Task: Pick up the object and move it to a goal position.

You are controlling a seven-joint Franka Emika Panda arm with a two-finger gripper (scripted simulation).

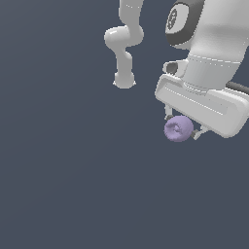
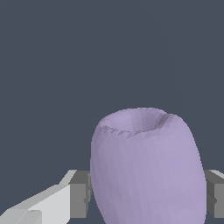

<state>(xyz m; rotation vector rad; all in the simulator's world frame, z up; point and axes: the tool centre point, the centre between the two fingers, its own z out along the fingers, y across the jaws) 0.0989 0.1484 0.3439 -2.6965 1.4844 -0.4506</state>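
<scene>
Exterior view: white arm enters from the top, wrist and hand filling the upper right of the frame. Gripper (image 1: 183, 127) clenched on the object (image 1: 178, 129), a lavender rounded lump with a dimple, sitting right of centre just under the hand's pale body. One finger (image 1: 168, 115) shows at the lump's upper edge, another at its lower right. Dark grey-blue ground all around.

Wrist view: the object (image 2: 146, 168) fills the lower centre, its dimpled end facing up; grey finger pads (image 2: 80, 194) press against both of its sides.
</scene>
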